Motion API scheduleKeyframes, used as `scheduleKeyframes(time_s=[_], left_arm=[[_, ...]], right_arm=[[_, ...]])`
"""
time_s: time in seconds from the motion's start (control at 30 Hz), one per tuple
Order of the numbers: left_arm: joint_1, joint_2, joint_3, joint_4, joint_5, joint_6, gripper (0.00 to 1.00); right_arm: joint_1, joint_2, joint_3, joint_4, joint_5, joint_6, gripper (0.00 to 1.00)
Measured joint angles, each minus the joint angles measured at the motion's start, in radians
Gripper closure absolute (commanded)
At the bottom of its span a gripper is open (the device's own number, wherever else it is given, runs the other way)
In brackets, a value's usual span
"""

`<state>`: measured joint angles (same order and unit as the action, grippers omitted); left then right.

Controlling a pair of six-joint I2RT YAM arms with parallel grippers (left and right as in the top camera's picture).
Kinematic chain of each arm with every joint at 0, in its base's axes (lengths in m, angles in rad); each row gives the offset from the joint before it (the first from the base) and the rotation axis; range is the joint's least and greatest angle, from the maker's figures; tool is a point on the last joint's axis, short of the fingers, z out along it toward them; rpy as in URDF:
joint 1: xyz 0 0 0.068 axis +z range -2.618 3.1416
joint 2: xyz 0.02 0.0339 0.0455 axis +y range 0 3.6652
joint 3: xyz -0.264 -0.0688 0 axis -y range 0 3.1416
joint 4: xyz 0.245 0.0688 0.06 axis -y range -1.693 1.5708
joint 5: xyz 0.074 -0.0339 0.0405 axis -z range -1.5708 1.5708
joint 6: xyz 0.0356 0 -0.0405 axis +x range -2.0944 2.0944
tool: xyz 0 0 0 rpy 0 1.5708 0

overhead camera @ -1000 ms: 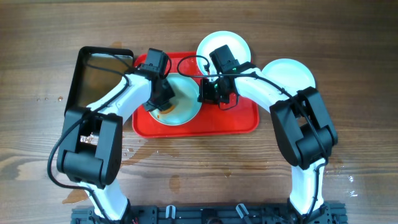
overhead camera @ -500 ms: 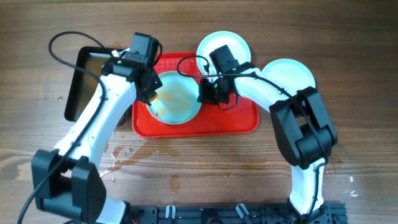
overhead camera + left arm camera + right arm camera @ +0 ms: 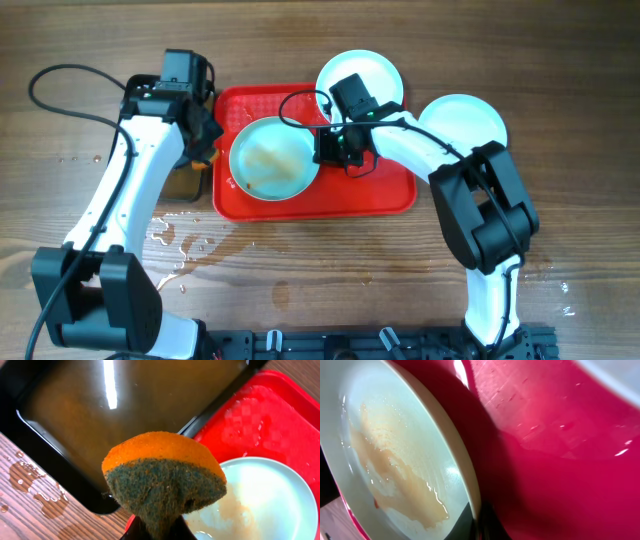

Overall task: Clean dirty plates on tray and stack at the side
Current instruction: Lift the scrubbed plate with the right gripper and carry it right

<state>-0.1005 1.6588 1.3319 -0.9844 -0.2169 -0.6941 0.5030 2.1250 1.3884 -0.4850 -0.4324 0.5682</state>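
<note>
A smeared pale plate [image 3: 272, 158] lies on the red tray [image 3: 370, 195]. My right gripper [image 3: 328, 150] is shut on this plate's right rim; the right wrist view shows the rim [image 3: 470, 485] between my fingers and brown smears on the plate [image 3: 395, 470]. My left gripper [image 3: 200, 148] is shut on an orange and green sponge [image 3: 165, 477] and holds it over the black pan [image 3: 115, 415], left of the tray [image 3: 260, 415]. Two more plates lie near: one partly on the tray, over its back edge, one off the tray at the right [image 3: 470, 120].
The black pan [image 3: 182, 185] holds brownish water and sits left of the tray. Water drops [image 3: 190, 245] lie on the wooden table in front of the pan and tray. Cables run from both arms.
My left gripper has lifted the sponge off the smeared plate and moved left, over the black pan. My right gripper has kept its hold on the plate's rim.
</note>
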Motion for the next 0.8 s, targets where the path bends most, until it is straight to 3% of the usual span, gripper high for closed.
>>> scheduleKeyframes(time_s=[0.33, 0.6, 0.8], left_arm=[[0.005, 0.006, 0.000, 0.000, 0.003, 0.000, 0.96], [0.005, 0.006, 0.000, 0.021, 0.037, 0.000, 0.96], [0.005, 0.010, 0.000, 0.029, 0.060, 0.000, 0.96]], right_arm=[[-0.032, -0.057, 0.002, -0.094, 0.094, -0.032, 0.96], [-0.029, -0.344, 0.000, -0.163, 0.478, -0.142, 0.96], [0.072, -0.386, 0.000, -0.195, 0.838, -0.220, 0.96]])
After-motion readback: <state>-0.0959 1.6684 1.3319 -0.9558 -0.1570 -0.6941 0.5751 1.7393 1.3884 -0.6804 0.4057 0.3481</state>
